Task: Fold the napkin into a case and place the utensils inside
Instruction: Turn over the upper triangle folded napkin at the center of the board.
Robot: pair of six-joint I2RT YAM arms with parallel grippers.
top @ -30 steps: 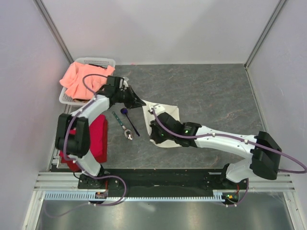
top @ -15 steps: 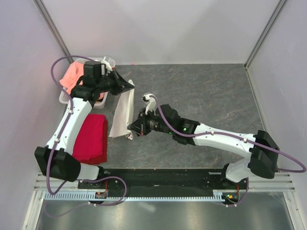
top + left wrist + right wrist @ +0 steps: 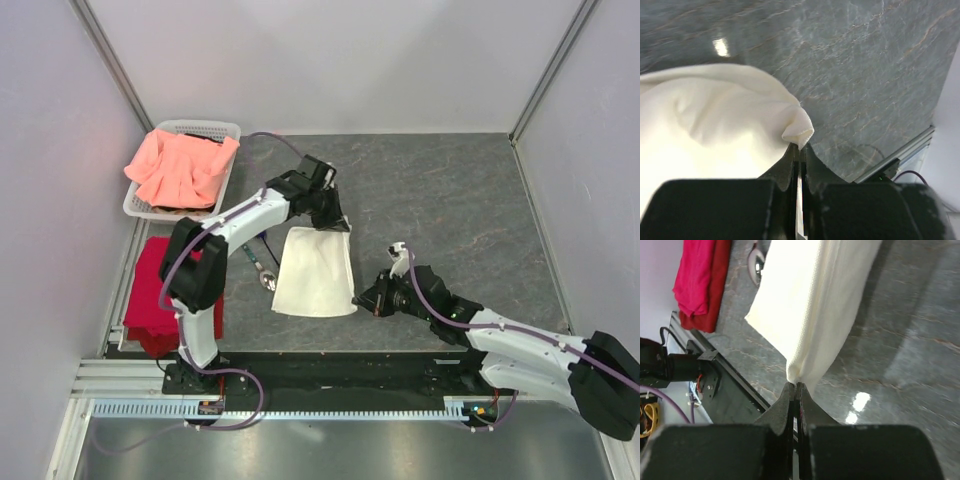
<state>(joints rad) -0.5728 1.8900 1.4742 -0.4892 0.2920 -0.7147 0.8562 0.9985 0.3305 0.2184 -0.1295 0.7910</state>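
**A:** Where is the thin, cream-white cloth napkin (image 3: 312, 272)?

**B:** Left of the middle of the grey, stone-patterned table (image 3: 450, 190). It is spread as a tall rectangle, with its right edge running between the two arms.

**A:** Who has hold of it?

**B:** The left gripper (image 3: 340, 226) is clenched on the far right corner. Its wrist view shows a small fold of cloth bunched just past the closed fingertips. The right gripper (image 3: 362, 302) is pinched tight on the near right corner, and a doubled edge of cloth rises from its jaws.

**A:** And the cutlery?

**B:** A slim spoon with a shiny silver bowl (image 3: 268, 282) lies just beside the napkin's left edge. Its dark handle runs off under the left arm.

**A:** Anything further out?

**B:** A folded red cloth (image 3: 150, 290) sits at the table's near left side. A salmon-pink cloth (image 3: 180, 165) is heaped in a white plastic basket (image 3: 225, 130) at the far left corner.
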